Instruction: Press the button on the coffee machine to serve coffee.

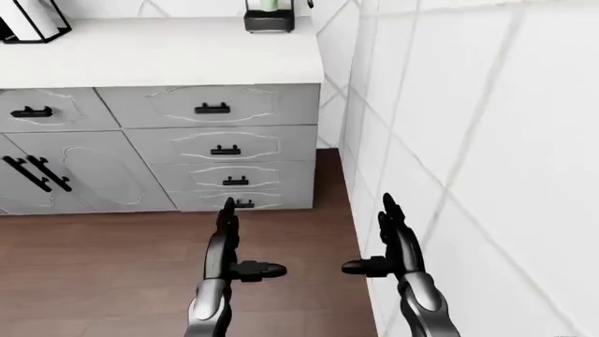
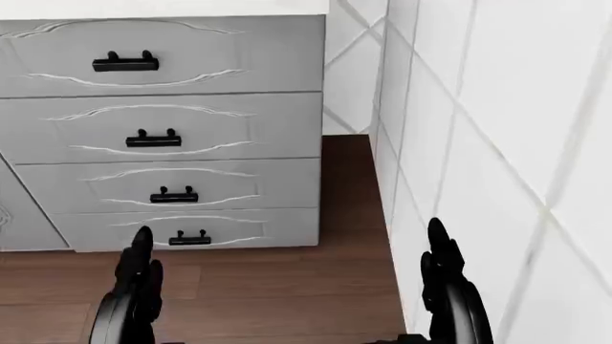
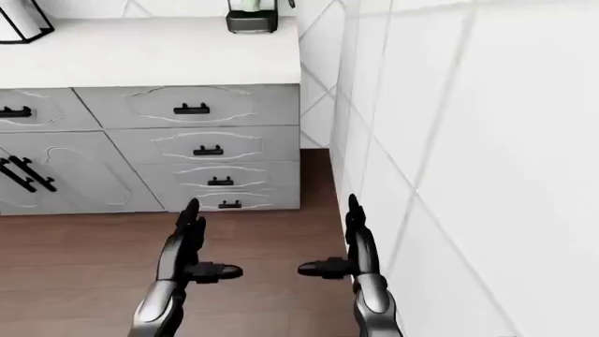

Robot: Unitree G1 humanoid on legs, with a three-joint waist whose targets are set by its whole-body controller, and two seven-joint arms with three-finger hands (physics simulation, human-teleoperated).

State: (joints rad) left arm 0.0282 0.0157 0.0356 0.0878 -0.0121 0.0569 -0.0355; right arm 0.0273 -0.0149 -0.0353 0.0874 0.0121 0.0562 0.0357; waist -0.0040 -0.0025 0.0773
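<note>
- White countertop (image 1: pixel 168 53) runs across the top of the left-eye view; a dark base of an appliance (image 1: pixel 270 20) stands at its top edge, near the right end. Only the bottom shows, so I cannot tell whether it is the coffee machine; no button is visible.
- Black wire rack (image 1: pixel 33 21) sits at the top left corner of the counter.
- Grey drawers (image 2: pixel 167 129) with black handles (image 2: pixel 153 138) stack below the counter; cabinet doors (image 1: pixel 65 172) lie to their left.
- Brown wood floor (image 1: pixel 103 260) fills the bottom; a white tiled wall (image 1: pixel 477 154) fills the right.
- Left hand (image 1: pixel 227 242) is raised over the floor, fingers straight, thumb out sideways, holding nothing.
- Right hand (image 1: pixel 393 242) mirrors it, just beside the wall, spread and empty.
- Both hands are well apart from the counter.
</note>
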